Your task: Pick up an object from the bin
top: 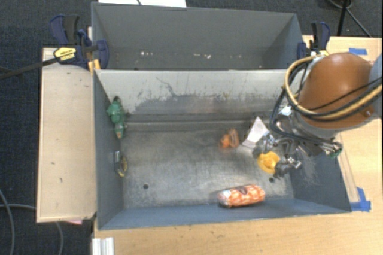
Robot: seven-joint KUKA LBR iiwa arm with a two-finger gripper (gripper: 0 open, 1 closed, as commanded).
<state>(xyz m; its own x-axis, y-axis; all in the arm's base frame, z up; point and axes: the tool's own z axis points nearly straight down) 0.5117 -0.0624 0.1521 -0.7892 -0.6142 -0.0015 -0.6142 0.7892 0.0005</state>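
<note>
Grey metal bin (197,44), with the arm's orange cover (335,89) at 3 o'clock. Below it, gripper (280,161) down at 4 o'clock, right against a small yellow lump (267,161); open or closed, impossible to tell. Clear-wrapped orange packet (241,196) at 5 o'clock, white scrap (256,130) and orange bit (230,140) near the lump's 11 o'clock, green figure (115,117) at 9 o'clock.

Wide bare bin floor (173,158) centre-left; rightward clutter of orange lump (229,140), white scrap (257,130), yellow piece (267,161); packet (241,196) along front wall.
</note>
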